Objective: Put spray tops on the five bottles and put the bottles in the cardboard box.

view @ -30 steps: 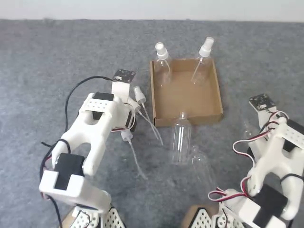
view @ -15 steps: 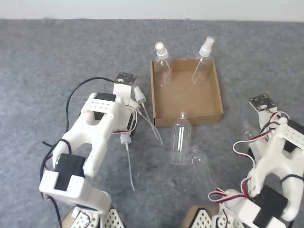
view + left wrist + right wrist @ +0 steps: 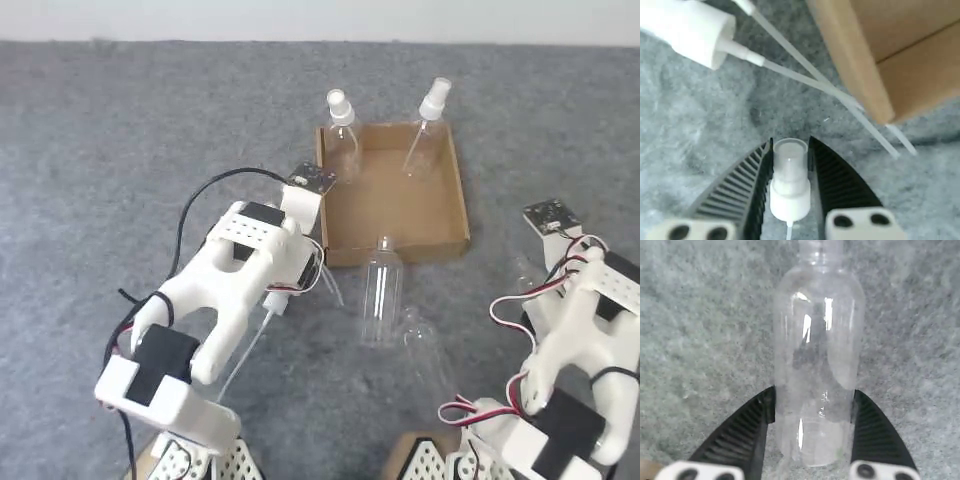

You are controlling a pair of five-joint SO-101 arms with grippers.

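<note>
A spray top (image 3: pixel 790 186) was pinched in the left end effector (image 3: pixel 790 147), near the cardboard box (image 3: pixel 910 60)'s corner; two capped bottles (image 3: pixel 342 140) (image 3: pixel 424 135) stood inside at the far wall; an open bottle (image 3: pixel 381 290) lay on the bench (image 3: pixel 100 150), neck at the near wall. The right end effector (image 3: pixel 813 392) was opening with a clear bottle (image 3: pixel 817 340) between its fingers.
</note>
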